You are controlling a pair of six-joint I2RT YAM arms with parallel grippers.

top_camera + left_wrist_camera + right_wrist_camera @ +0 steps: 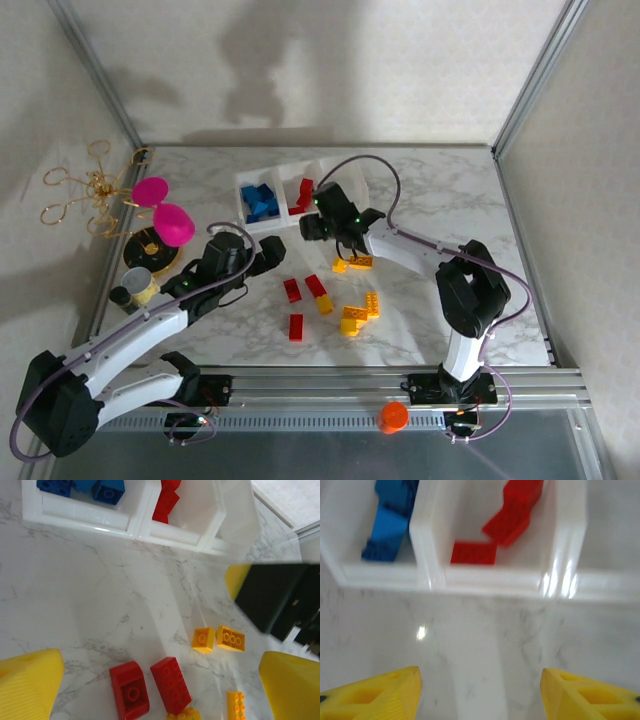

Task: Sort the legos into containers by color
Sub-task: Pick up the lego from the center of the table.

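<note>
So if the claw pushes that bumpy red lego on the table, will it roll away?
Probably not: the small red studded plastic brick lies flat and boxy, so it should slide rather than roll. It looks hard, so squeezing likely won't bend it. The shiny marble-look table may let it skid.

The marbled tabletop (440, 200) carries a white three-compartment tray (242, 200) at the back, with loose red bricks (292, 290) and yellow bricks (358, 312) scattered just in front.

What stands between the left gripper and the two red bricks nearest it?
Nothing visible. The left gripper is open, and both red bricks lie on the bare marble table in line with the gap between its fingers; yellow bricks sit beside them, not in front.
</note>
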